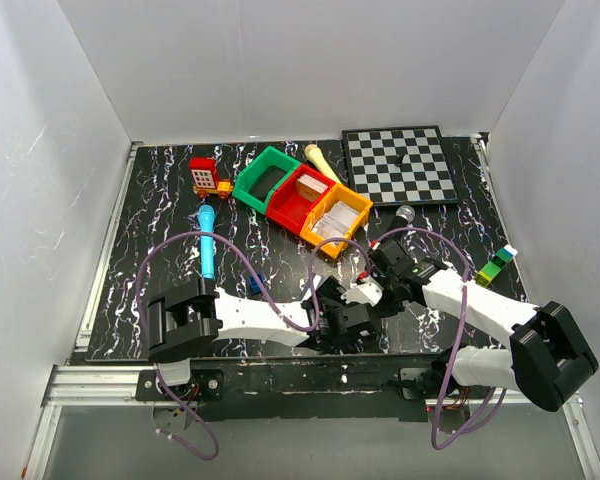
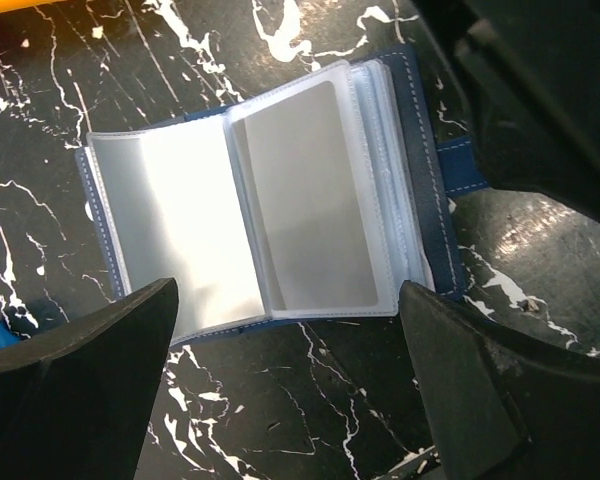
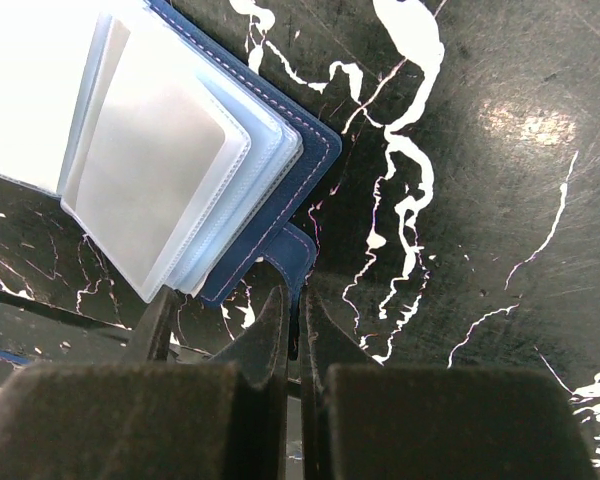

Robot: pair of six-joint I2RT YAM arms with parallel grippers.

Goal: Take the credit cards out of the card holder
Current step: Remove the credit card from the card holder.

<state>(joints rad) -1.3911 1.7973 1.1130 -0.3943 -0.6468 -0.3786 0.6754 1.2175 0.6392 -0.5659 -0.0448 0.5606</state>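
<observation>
Wide open, the left gripper (image 2: 285,300) hung over the card holder (image 2: 180,230) with no room to spare on either side, and the right gripper (image 3: 296,330), fingers closed right at the holder's strap tab (image 3: 285,255), blocked that edge. Past the tab the marbled table (image 3: 480,250) lay bare. From above, the orange bin (image 1: 335,215) stood close behind both wrists, and the blue toy microphone lay beside the left arm.

No legible text, label or number; card holder (image 2: 270,210) sleeves unmarked.
</observation>
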